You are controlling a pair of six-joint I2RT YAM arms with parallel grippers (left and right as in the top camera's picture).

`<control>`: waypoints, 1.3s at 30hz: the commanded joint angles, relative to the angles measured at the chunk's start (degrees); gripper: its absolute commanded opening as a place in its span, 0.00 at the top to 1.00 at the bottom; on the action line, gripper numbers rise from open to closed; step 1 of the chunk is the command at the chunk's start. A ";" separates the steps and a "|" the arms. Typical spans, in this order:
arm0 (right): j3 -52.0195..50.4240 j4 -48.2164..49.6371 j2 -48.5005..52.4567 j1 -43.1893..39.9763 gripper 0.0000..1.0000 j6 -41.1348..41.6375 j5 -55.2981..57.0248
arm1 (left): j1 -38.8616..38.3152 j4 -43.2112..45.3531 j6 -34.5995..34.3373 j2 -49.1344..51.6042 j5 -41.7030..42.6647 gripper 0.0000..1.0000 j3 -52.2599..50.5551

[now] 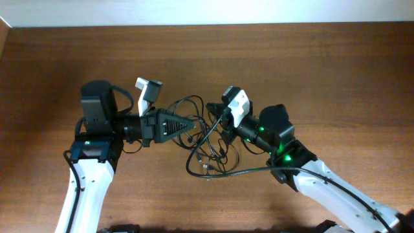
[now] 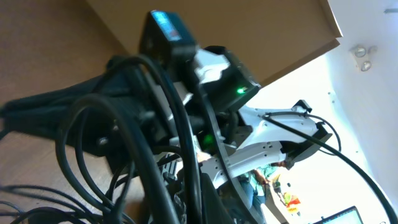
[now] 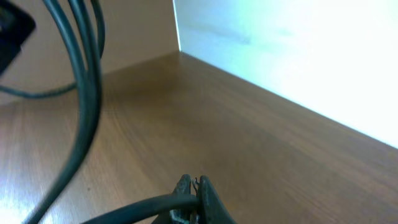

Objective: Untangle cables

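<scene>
Several thin black cables (image 1: 208,154) hang in a tangled bunch above the wooden table (image 1: 336,71) between the two arms. My left gripper (image 1: 191,122) points right, its fingers drawn to a point at the bunch's left edge, shut on a strand. In the left wrist view the cables (image 2: 165,118) fill the frame right in front of the camera. My right gripper (image 1: 216,121) reaches in from the right. In the right wrist view it (image 3: 196,186) is shut on one cable (image 3: 124,208), and other strands (image 3: 84,93) hang at left.
The right arm's black wrist with a green light (image 2: 227,78) sits close behind the cables in the left wrist view. The table's far edge meets a white wall (image 3: 298,56). Both arms' white links (image 1: 84,194) run toward the near edge.
</scene>
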 commanded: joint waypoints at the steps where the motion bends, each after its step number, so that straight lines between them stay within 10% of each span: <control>1: 0.48 -1.20 -7.98 0.20 0.96 1.81 2.16 | -0.26 0.13 1.11 -0.98 0.87 1.00 1.16; 9: 0.48 -25.40 -12.57 0.22 0.95 3.54 35.78 | -0.26 0.09 1.07 -0.96 -7.43 1.00 1.16; 18: 0.48 -39.45 -3.39 0.26 0.20 13.44 4.04 | -0.33 -14.38 -10.69 0.00 -60.89 1.00 1.14; 23: 0.48 -40.98 -3.08 0.26 0.01 13.46 -1.20 | -4.79 -10.86 -15.93 8.68 -66.10 0.98 1.14; 26: 0.48 -43.12 -3.02 0.26 0.01 13.44 -1.44 | -7.76 -8.55 -15.93 16.35 -66.53 0.69 1.14; 29: 0.48 -43.50 -2.82 0.26 0.02 13.44 -1.46 | -9.22 -8.22 -15.93 24.37 -66.53 0.01 1.14; 33: 0.48 -43.50 -2.82 0.26 0.02 13.42 -1.44 | -9.57 -8.24 -15.93 29.44 -66.51 0.01 1.14; 37: 0.48 -43.30 -2.29 0.26 0.01 13.44 -1.46 | -9.57 -8.35 -15.96 30.08 -66.51 0.78 1.14; 39: 0.48 -42.12 -0.90 0.26 0.01 13.46 -1.46 | -9.88 -7.08 -18.47 30.14 -66.51 0.93 1.14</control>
